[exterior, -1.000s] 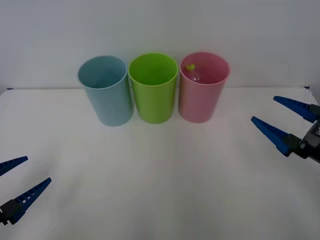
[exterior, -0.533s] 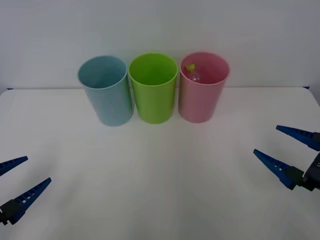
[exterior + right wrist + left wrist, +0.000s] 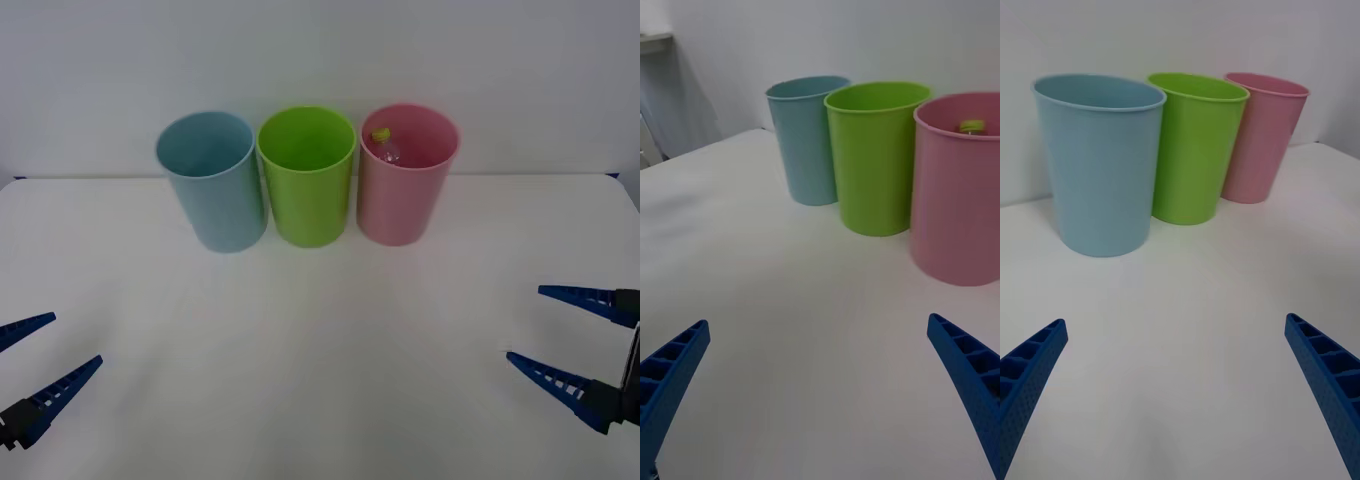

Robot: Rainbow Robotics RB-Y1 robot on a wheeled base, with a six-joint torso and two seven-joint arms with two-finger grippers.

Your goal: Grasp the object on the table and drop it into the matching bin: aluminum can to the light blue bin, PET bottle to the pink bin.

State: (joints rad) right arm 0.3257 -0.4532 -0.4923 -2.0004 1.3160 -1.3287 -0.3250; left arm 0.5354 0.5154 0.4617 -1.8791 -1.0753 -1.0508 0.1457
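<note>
The PET bottle [image 3: 385, 146], clear with a yellow-green cap [image 3: 971, 126], stands inside the pink bin [image 3: 405, 195], its top showing below the rim. The light blue bin [image 3: 212, 185] stands at the left of the row on the white table [image 3: 320, 330]. My right gripper [image 3: 538, 325] hangs open and empty at the front right, well away from the bins. At the front left my left gripper [image 3: 72, 343] is open too, with nothing between its fingers. From each wrist view the pink bin [image 3: 959, 187] [image 3: 1262, 139] and the light blue bin [image 3: 806, 139] [image 3: 1097, 161] are seen.
A lime green bin [image 3: 308, 175] stands between the light blue and pink ones, all three close together at the back of the table by a white wall. Open tabletop lies between the bins and both grippers.
My right gripper has pulled back from beside the pink bin toward the table's front right, staying open. The left gripper and the bins have not moved.
</note>
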